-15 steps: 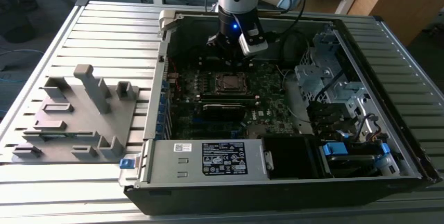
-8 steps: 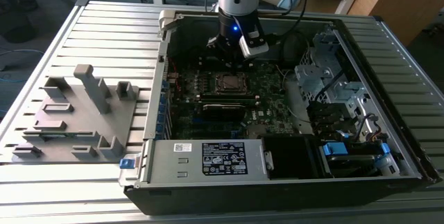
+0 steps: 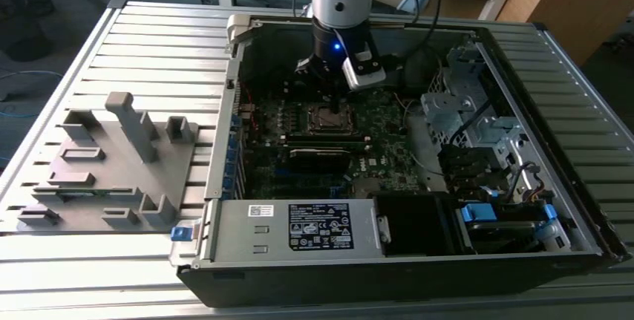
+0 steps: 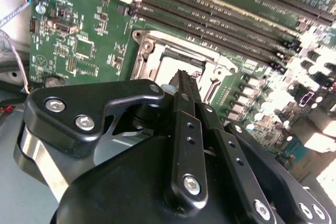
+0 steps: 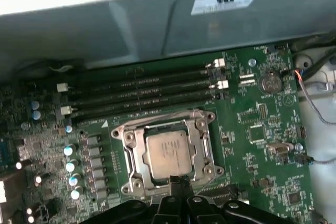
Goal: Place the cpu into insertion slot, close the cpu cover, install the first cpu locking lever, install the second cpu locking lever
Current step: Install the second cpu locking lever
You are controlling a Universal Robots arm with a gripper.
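Observation:
The cpu (image 5: 167, 153), a dull silver square, lies flat in the insertion slot (image 3: 329, 117) on the green motherboard. The cpu cover (image 5: 132, 148), a silver frame plate, lies down around the chip. A thin wire lever (image 5: 157, 115) runs along one side of the socket; I cannot tell whether it is latched. My gripper (image 5: 180, 181) hovers at the socket's edge, just above the cover, with its black fingers (image 4: 185, 85) pressed together and nothing between them. In the exterior view the gripper (image 3: 332, 88) hangs inside the open computer case, directly over the socket.
Long black memory slots (image 5: 142, 95) run beside the socket. The grey power-supply box (image 3: 297, 225) sits at the case's near side, and a drive cage (image 3: 465, 108) with cables on the exterior view's right. A grey fixture plate (image 3: 109, 164) lies outside the case on the slatted table.

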